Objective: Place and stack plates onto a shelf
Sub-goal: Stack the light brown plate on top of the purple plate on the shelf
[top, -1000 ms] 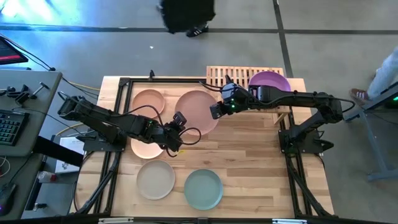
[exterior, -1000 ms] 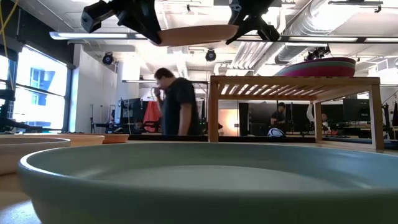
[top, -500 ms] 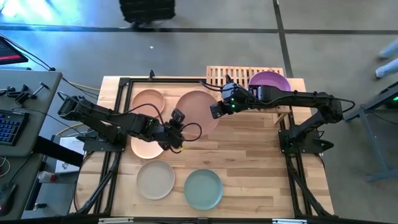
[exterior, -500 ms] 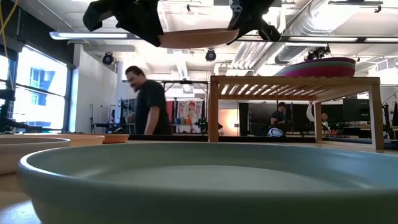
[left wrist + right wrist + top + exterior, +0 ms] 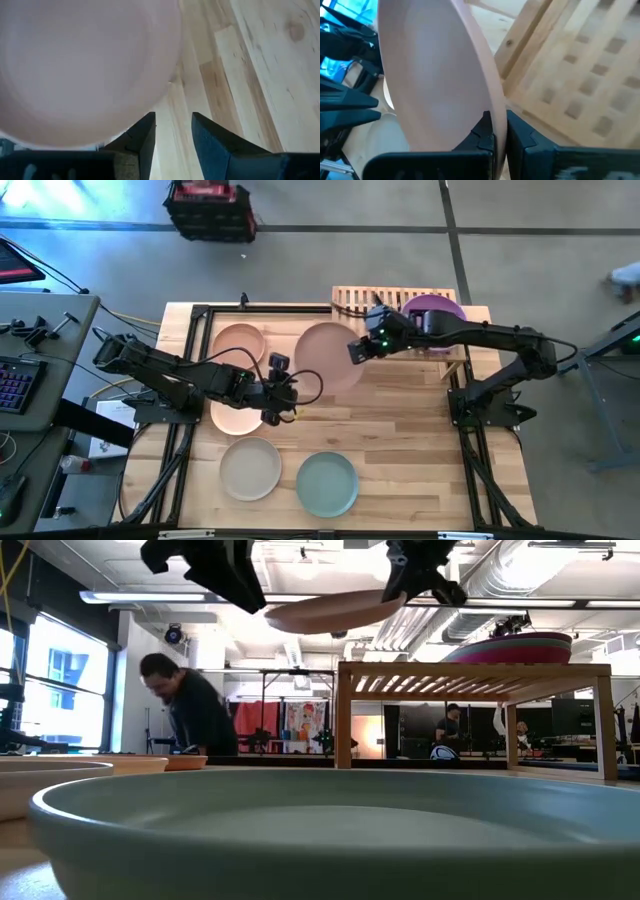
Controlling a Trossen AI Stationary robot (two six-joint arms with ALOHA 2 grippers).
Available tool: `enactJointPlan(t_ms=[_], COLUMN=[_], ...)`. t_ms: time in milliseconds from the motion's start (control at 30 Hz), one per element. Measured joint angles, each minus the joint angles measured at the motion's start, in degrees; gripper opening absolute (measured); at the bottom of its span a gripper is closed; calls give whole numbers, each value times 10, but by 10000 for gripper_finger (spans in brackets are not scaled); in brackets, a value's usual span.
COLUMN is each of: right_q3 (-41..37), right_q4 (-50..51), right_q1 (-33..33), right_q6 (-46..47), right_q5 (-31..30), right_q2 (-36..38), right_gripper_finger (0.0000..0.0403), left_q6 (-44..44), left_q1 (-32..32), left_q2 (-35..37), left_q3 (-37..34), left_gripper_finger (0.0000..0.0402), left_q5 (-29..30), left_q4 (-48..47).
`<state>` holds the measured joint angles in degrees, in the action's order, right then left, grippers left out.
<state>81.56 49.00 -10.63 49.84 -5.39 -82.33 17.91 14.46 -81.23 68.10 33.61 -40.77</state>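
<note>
Pinching the rim of a round matte pink plate (image 5: pixel 325 357), right gripper (image 5: pixel 357 349) sits just above centre of the high view, jaws clamped tight on the plate's edge. Carried in the air, tilted, clear of the tabletop; in the low view same plate (image 5: pixel 330 612) hangs near the top centre, higher than the shelf top and just left of it. Right wrist view shows the rim wedged between the two dark fingers (image 5: pixel 485 131), slats right behind.

Over to the left gripper (image 5: pixel 281 402), left of centre in the high view, next to the plate's lower-left edge: jaws spread apart, holding nothing. Left wrist view confirms it, fingers (image 5: pixel 210 140) parted with bare wood between them and the pink plate's upper face filling the upper left, not touched.

Low slatted light wooden shelf (image 5: pixel 370 302) at upper centre-right, with a purple plate (image 5: pixel 434 310) on top of a stack on its right half. On the light plank table (image 5: pixel 420 450): a peach plate (image 5: pixel 239 342) upper left, another peach one (image 5: pixel 233 420) partly under the left arm, a beige plate (image 5: pixel 250 468) and a mint green plate (image 5: pixel 327 483) along the bottom. Person (image 5: pixel 185 710) bent over in the room behind, left side of the low view.
</note>
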Motion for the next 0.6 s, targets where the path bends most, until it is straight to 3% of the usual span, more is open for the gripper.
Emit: enactJointPlan(t_ms=[267, 600], right_q3=[0, 0], right_q4=[45, 104], right_q1=[-42, -119], right_q6=[-45, -99], right_q5=[0, -5], right_q2=[83, 179], right_gripper_finger=[1, 0], left_q6=[-22, -44], left_q1=[-5, -41], left_q2=[0, 0], left_q3=[0, 0], left_gripper_finger=[116, 115], left_q5=[8, 63], left_q4=[2, 5])
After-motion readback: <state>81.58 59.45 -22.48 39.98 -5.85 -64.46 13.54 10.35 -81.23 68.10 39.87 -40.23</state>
